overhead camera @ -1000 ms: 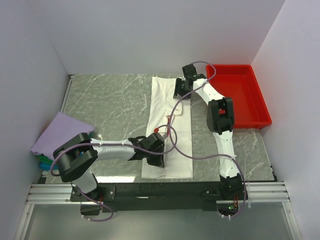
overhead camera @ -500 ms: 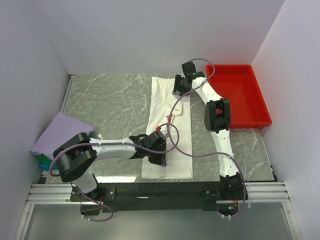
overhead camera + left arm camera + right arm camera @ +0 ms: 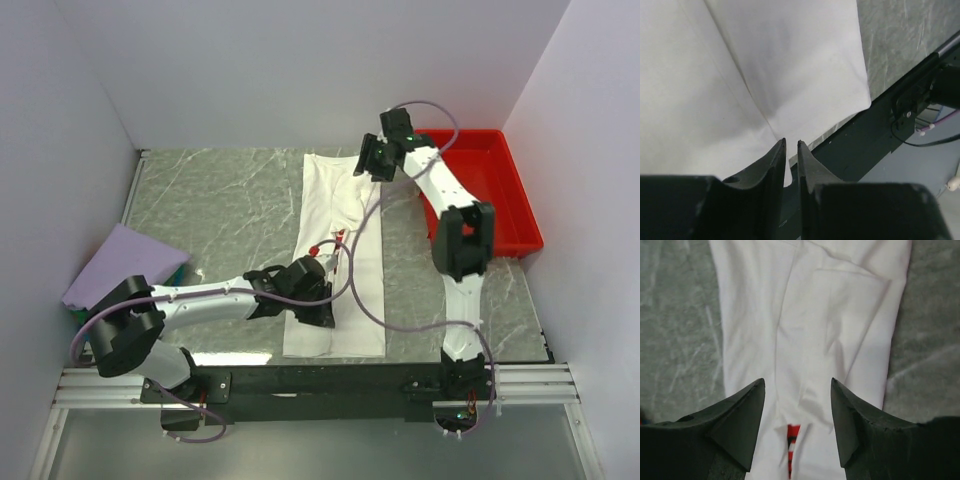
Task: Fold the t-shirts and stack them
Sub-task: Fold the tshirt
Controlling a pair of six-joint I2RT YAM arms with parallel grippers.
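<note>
Shirt [image 3: 320,200] lies as a long white strip beside the tray [image 3: 458,133], its long axis about parallel to the tray's long side. Over the end of the shirt close to the tray's far corner hangs the right gripper [image 3: 797,381], jaws wide and holding nothing. At the opposite end, well apart from the tray, is the left gripper [image 3: 791,142], its jaws parted only by a narrow slit, with no cloth seen in it. I judge the next fold must bring one end over the other along this axis.

End effector [image 3: 791,143] barely parted over white t-shirt [image 3: 765,65]
</note>
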